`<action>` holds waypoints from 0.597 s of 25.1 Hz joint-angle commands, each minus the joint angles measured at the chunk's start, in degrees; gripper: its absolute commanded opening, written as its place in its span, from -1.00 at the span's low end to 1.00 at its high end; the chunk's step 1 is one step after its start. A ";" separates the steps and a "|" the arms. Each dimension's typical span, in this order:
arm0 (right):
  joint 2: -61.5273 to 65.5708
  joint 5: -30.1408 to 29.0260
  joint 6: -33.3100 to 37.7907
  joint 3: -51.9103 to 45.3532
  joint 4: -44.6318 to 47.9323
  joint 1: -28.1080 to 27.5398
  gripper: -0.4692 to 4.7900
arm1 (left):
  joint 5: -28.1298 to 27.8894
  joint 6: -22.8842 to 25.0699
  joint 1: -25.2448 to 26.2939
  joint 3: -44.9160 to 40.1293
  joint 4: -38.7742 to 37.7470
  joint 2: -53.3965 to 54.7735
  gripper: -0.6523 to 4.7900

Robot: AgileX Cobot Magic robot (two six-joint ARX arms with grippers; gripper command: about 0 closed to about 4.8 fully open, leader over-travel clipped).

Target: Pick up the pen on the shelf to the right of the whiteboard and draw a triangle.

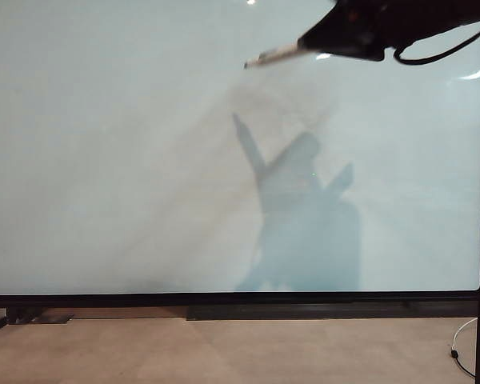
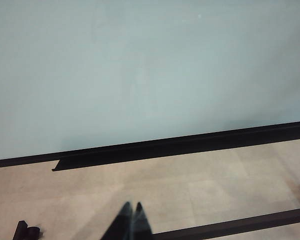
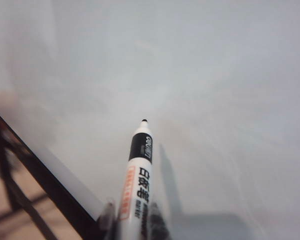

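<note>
Gripping the pen (image 3: 138,185), printed "白板笔", right gripper (image 3: 132,220) faces whiteboard (image 1: 104,160)

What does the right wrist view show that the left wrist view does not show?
Only the right wrist view shows the pen, held in the shut right gripper, its dark tip pointing at the board but not clearly touching it. Only the left wrist view shows the shut left gripper low over the floor, and the black shelf under the board. Both views show the whiteboard, with no line drawn on it.
</note>
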 commanded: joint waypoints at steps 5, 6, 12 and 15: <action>-0.15 16.65 -17.79 1.25 -4.13 7.39 -0.84 | 0.20 0.04 -0.02 0.15 -0.33 0.00 -0.78; -0.15 19.23 -19.65 1.25 -4.44 8.52 -0.84 | 0.20 0.04 -0.02 0.15 -0.33 0.00 -0.78; -0.04 33.94 -27.98 1.25 -3.65 15.37 -0.84 | 0.20 0.04 -0.02 0.15 -0.33 0.00 -0.78; -0.04 36.17 -29.24 1.20 -0.76 17.68 -0.84 | 0.22 0.04 -0.02 0.15 -0.33 0.00 -0.78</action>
